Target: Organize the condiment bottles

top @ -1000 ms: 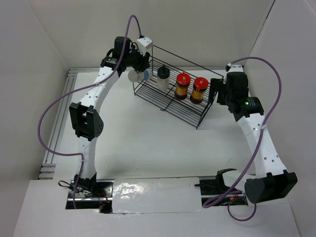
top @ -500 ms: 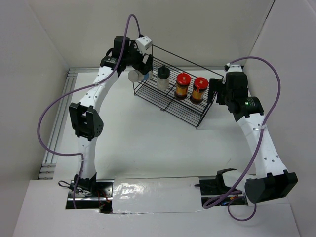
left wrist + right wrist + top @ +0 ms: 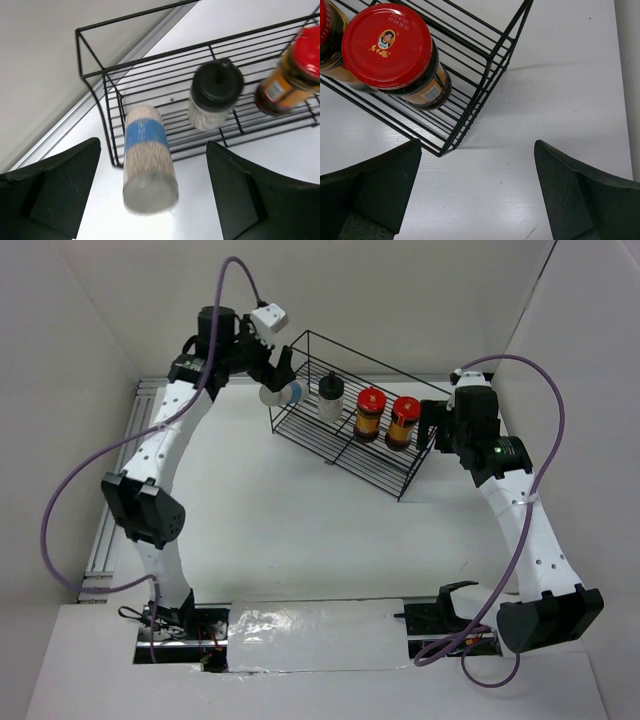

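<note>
The black wire rack (image 3: 345,435) holds the condiment bottles. A pale black-capped jar (image 3: 330,397) and two red-capped jars (image 3: 370,412) (image 3: 404,420) stand upright in it. The white jar with the blue label (image 3: 283,394) lies tipped at the rack's left end, its grey cap (image 3: 150,189) poking out past the wire. My left gripper (image 3: 273,362) hovers just behind it, open, its fingers (image 3: 50,190) wide of the white jar (image 3: 145,142) and not touching it. My right gripper (image 3: 432,425) stands open by the rack's right end, over bare table beside a red-capped jar (image 3: 387,45).
The rack's right corner (image 3: 485,95) lies just ahead of my right fingers (image 3: 585,195). White walls close in the table behind and on both sides. An aluminium rail (image 3: 125,460) runs along the table's left edge.
My left gripper has opened and let go of the white jar, then drawn back up and to the left. The jar stays tipped at the rack's left end. The right arm has not moved.
</note>
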Controlling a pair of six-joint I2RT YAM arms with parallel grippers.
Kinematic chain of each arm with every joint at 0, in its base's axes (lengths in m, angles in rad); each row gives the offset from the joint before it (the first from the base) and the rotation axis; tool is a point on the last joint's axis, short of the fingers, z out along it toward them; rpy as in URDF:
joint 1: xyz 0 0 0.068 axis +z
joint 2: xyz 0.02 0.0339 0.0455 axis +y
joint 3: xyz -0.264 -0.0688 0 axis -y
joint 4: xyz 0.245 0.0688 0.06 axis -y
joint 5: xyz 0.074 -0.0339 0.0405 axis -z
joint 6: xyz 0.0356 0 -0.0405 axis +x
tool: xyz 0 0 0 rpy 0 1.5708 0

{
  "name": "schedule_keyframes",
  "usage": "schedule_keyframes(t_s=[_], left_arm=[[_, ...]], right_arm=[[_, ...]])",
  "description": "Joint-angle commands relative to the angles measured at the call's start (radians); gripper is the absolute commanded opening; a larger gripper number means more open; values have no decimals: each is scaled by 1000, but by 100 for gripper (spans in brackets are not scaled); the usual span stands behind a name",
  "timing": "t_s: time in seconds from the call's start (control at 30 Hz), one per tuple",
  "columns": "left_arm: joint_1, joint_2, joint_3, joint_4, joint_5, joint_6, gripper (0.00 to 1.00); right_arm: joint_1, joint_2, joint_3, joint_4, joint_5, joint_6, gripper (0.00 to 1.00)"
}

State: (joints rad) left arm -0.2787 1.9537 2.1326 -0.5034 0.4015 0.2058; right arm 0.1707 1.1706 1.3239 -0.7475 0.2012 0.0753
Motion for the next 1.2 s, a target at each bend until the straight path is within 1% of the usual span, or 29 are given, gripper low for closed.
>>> schedule_keyframes(t_s=[0.0, 0.03, 0.13, 0.17, 0.2, 0.3, 0.37, 0.5, 0.7, 0.97, 1.17], left_arm=[[67, -162, -69, -55, 82, -14, 99], [96, -176, -80, -81, 117, -22, 99], [118, -223, -152, -161, 146, 7, 99], [118, -223, -181, -161, 139, 18, 99], [116, -274, -250, -156, 134, 30, 99], [118, -318, -359, -110, 114, 30, 99], [116, -322, -396, -84, 100, 15, 99], [116, -299, -418, -37, 74, -12, 99], [102, -248, -415, -12, 60, -36, 99], [58, -187, -375, -7, 37, -57, 99], [50, -164, -356, 22, -27, -72, 99]], right_arm=[[10, -34, 2, 13, -9, -16, 100], [10, -37, -3, 13, -13, -16, 100], [13, -35, -15, 23, -25, -16, 100], [12, -40, -18, 25, -26, -14, 100], [13, -42, -25, 31, -29, -12, 100], [16, -51, -34, 39, -34, -9, 100], [18, -55, -35, 37, -34, -9, 100], [18, -61, -29, 27, -29, -12, 100], [18, -91, -40, 14, -8, -9, 100], [18, -92, -35, 8, -2, -5, 100], [16, -95, -34, 5, 6, -9, 100]])
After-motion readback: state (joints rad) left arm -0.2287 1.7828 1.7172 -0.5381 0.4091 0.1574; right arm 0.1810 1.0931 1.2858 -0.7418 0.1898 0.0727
